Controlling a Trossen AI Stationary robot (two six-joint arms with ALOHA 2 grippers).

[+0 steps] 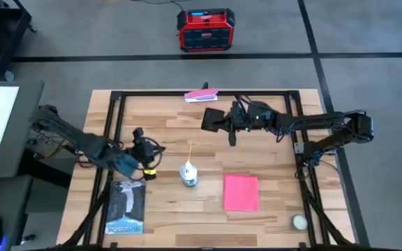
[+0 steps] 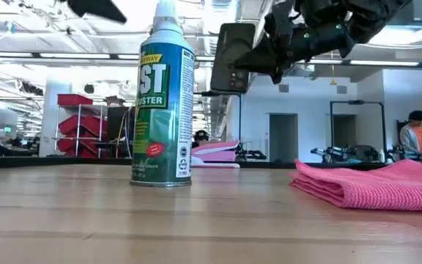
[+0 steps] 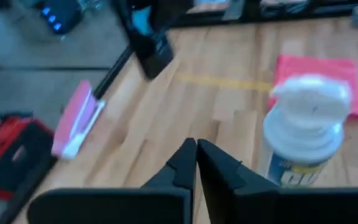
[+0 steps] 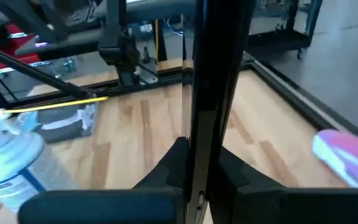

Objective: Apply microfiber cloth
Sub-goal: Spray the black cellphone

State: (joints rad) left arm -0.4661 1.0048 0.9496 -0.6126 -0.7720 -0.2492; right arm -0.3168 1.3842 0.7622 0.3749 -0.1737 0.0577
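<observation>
Cloth (image 1: 241, 192) lies flat and folded on the table (image 1: 166, 118), bright pink, rectangular, near the front edge on the right arm's side, untouched by either gripper. In the low view its soft folded edge (image 2: 328, 187) shows a nubby weave, so it should crumple easily when pinched. Just beside it, toward the left arm, stands the spray can (image 1: 189, 173).

Right gripper (image 1: 230, 120) hangs above the table behind the cloth, jaws clamped on a black phone (image 1: 213, 118), held edge-on (the wrist view shows it running straight up between the fingers (image 4: 173, 165)). Left gripper (image 1: 144, 150) hovers beside the can, jaws closed on nothing.

Judging from this, the phone is being presented and the wiping has not begun. The next move calls for the left gripper to open and reach for the can.
</observation>
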